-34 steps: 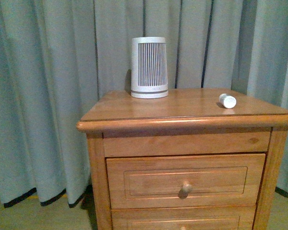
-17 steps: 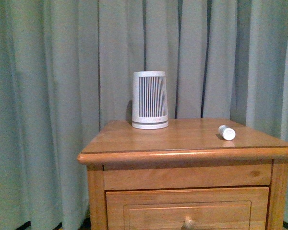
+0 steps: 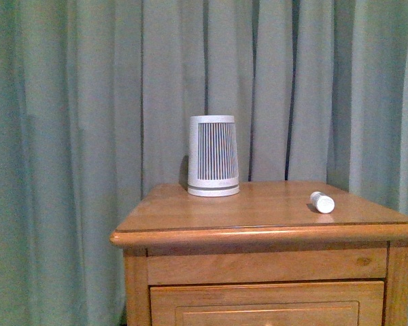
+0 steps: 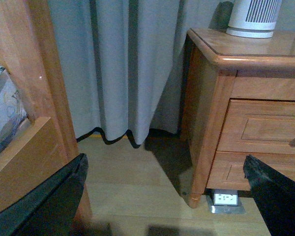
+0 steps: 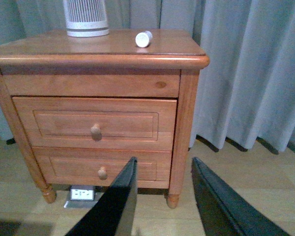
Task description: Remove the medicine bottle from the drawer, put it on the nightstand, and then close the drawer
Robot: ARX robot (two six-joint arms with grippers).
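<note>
The medicine bottle (image 3: 321, 202) (image 5: 143, 39) is small and white. It lies on its side on the right part of the nightstand (image 3: 258, 216) top. The upper drawer (image 5: 96, 123) is pushed in flush, and its round knob (image 5: 95, 131) shows. Only the drawer's top strip (image 3: 265, 302) reaches the front view. My right gripper (image 5: 163, 162) is open and holds nothing; it sits low in front of the nightstand, away from it. My left gripper (image 4: 162, 196) is open wide near the floor, off the nightstand's left side (image 4: 201, 108). Neither arm appears in the front view.
A tall white-and-grey ribbed device (image 3: 213, 165) stands at the back of the top. Grey curtains (image 3: 75, 136) hang behind. A wooden bed frame (image 4: 24, 98) is close beside the left gripper. A floor outlet (image 4: 225, 198) sits under the nightstand, below the lower drawer (image 5: 103, 169).
The front view has tilted or risen, so the nightstand sits lower in the picture and the drawer knob has dropped out of it. The bottle has stayed put on the top.
</note>
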